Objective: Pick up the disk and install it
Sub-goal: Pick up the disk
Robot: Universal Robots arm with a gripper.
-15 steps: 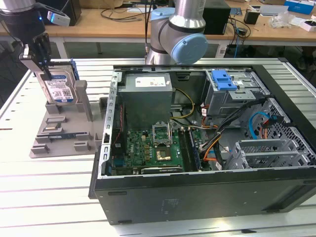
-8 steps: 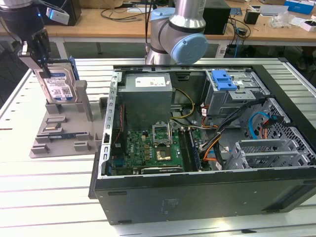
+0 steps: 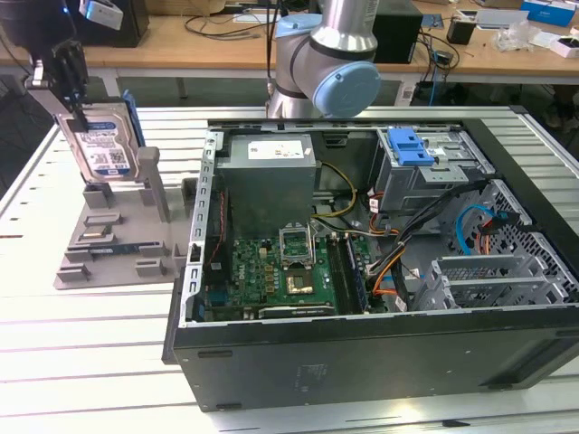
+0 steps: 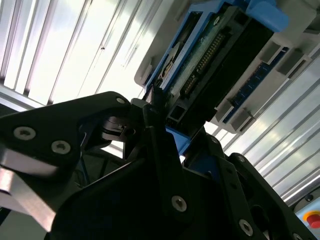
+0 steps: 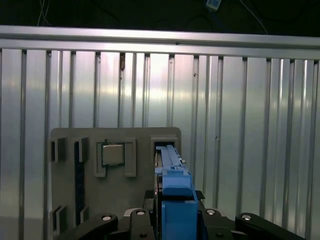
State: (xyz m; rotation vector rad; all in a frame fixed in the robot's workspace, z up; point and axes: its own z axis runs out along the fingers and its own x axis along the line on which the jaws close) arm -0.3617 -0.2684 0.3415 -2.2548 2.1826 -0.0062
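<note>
Disk (image 3: 102, 146) is held upright at one grey fixture (image 3: 118, 244) near the table (image 3: 90, 362) edge on the exterior view's left, with one open computer case (image 3: 380, 344) just beside it. A silver body, a white-and-blue label and a blue carrier are seen. The gripper (image 3: 78, 113) fingers (image 4: 162, 150) are closed on its top edge. One chip (image 5: 114, 154) is seated in the fixture.

Your arm is a brushed silver metal tube (image 3: 348, 18) that meets a rounded grey joint housing (image 3: 298, 54), which is closed off by a pale blue round plastic cap (image 3: 353, 90). In the first wrist view, your matte black metal gripper (image 5: 176, 200) is built from flat, angular link plates. In the second wrist view you'll see small round silver screws (image 4: 61, 146) seated in them.
</note>
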